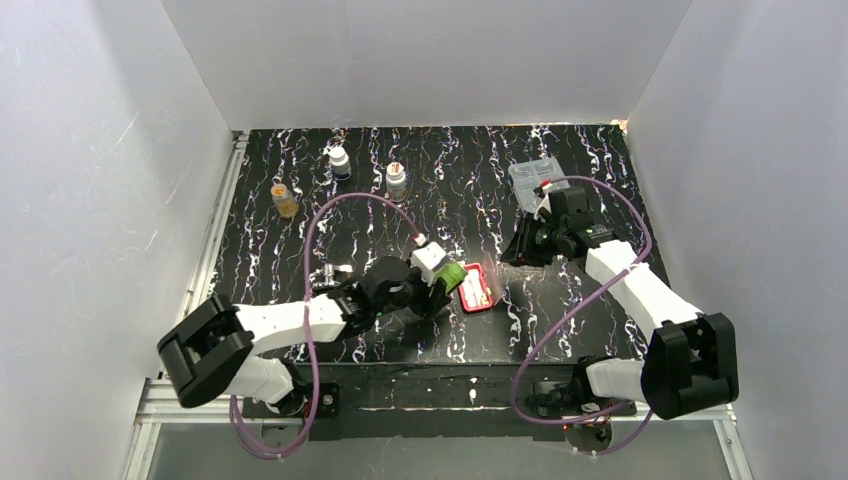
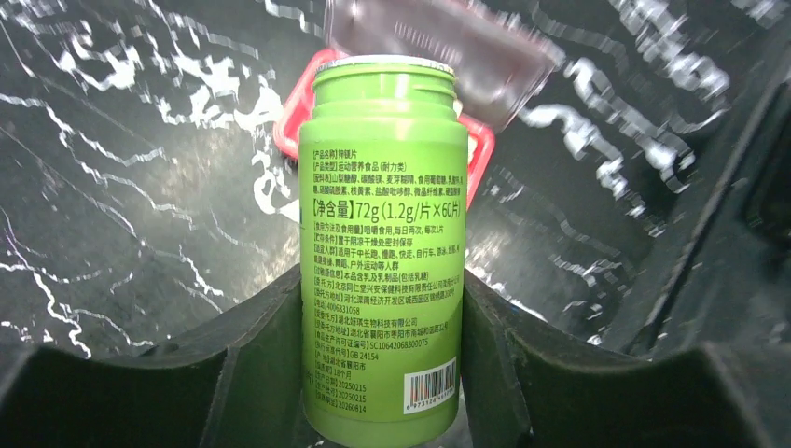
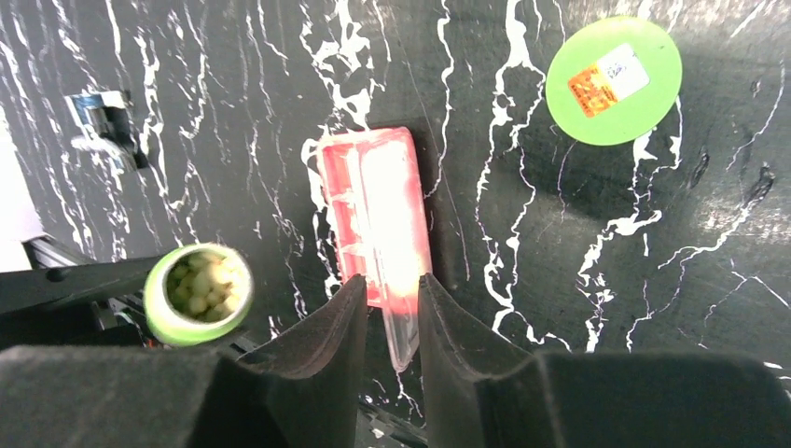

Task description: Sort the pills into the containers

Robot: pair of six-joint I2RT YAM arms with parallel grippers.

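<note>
We take this to be the end of the pouring step. Our left gripper [image 2: 381,280] is clamped around the open green bottle [image 2: 382,243]. It holds the bottle just beside the red pill case [image 1: 477,288], on the side toward the left arm, tilted with its mouth toward the case. From the right wrist we see pills [image 3: 198,285] inside the bottle's mouth, and none spilled around the case that we can make out.

The case lies flat on the tabletop [image 1: 460,200] with its clear lid [image 2: 438,47] swung up. Glare washes out the compartments [image 3: 350,210], so we cannot say whether any hold pills yet. Our right gripper [image 3: 392,285] sits on the opposite side of the case, jaws narrowly apart with the lid's edge showing in the gap. We cannot tell whether they actually pinch it. The green cap [image 3: 613,79] lies flat, well apart from the case.

As we judge it, the next move is to take the bottle away from the case and turn it upright, while the right gripper goes to the green cap. The pills look small and rounded, so we expect them to bounce out if poured fast.
</note>
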